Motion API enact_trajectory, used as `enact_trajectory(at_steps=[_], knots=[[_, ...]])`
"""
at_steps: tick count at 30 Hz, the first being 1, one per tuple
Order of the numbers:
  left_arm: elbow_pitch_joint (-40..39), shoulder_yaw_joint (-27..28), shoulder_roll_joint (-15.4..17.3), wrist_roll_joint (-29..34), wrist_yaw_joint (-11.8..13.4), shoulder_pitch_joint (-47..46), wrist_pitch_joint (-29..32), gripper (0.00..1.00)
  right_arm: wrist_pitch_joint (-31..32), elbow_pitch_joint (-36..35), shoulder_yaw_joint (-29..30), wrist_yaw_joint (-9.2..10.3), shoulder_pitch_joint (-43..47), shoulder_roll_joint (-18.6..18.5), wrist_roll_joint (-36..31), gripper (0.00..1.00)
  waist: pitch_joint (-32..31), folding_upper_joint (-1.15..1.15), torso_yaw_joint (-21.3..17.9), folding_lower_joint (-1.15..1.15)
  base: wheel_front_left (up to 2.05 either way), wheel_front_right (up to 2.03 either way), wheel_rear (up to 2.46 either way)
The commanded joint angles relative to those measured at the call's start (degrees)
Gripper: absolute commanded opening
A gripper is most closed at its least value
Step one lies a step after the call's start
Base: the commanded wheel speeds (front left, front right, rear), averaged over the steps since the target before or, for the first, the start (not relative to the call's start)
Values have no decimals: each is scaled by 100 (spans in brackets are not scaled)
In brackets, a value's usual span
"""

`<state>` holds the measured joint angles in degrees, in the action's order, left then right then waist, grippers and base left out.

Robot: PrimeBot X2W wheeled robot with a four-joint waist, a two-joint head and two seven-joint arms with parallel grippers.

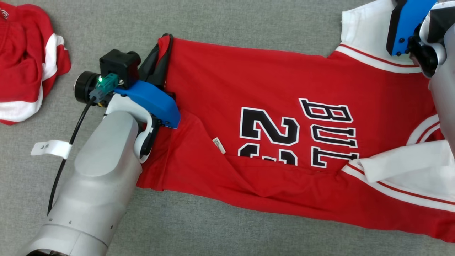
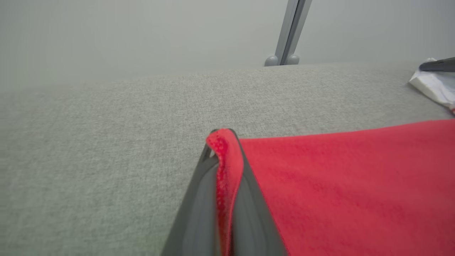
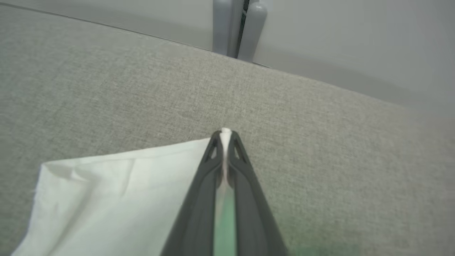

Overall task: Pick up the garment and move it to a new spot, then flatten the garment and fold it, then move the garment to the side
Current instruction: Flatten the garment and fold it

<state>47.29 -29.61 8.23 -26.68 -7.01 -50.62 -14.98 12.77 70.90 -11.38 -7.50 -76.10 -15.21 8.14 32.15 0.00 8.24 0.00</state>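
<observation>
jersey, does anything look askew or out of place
Yes. The jersey is not flat: a fold of red cloth along its near side hides the bottom of the number, and a white sleeve lies flipped over the body.

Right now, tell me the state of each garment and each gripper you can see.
Red jersey: spread out on the grey surface, near edge folded over, wrinkled.
Left gripper: shut on a red corner of the jersey.
Right gripper: shut on the edge of the jersey's white sleeve.
Other red garment: crumpled in a heap, lying apart from the jersey.
</observation>
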Motion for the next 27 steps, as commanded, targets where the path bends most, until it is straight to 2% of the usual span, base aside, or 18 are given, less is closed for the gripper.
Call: enact_trajectory(at_steps=[1, 8, 15, 21, 27], knots=[[-16, 62, 51, -13, 63, 53, -25, 0, -128, -69, -11, 1, 83, -27, 45, 0, -61, 0, -51, 0, 0, 0, 0], [-178, 221, 163, -13, 134, 385, -26, 0, -1276, -437, -124, 1, 485, 9, 424, 0, -462, 0, -328, 0, 0, 0, 0], [-319, 369, 260, -32, 250, 810, -27, 0, -2231, -1085, -419, 0, 1287, 143, 997, 0, -918, 0, -624, 0, 0, 0, 0], [-430, 506, 379, -53, 311, 1208, -28, 0, -2555, -2111, -725, 0, 2385, 56, 1566, 0, -1236, 0, -819, 0, 0, 0, 0], [-698, 647, 432, -54, 395, 1679, -28, 0, -2590, -3307, -604, 0, 3699, -109, 1906, 0, -1469, 0, -963, 0, 0, 0, 0]])
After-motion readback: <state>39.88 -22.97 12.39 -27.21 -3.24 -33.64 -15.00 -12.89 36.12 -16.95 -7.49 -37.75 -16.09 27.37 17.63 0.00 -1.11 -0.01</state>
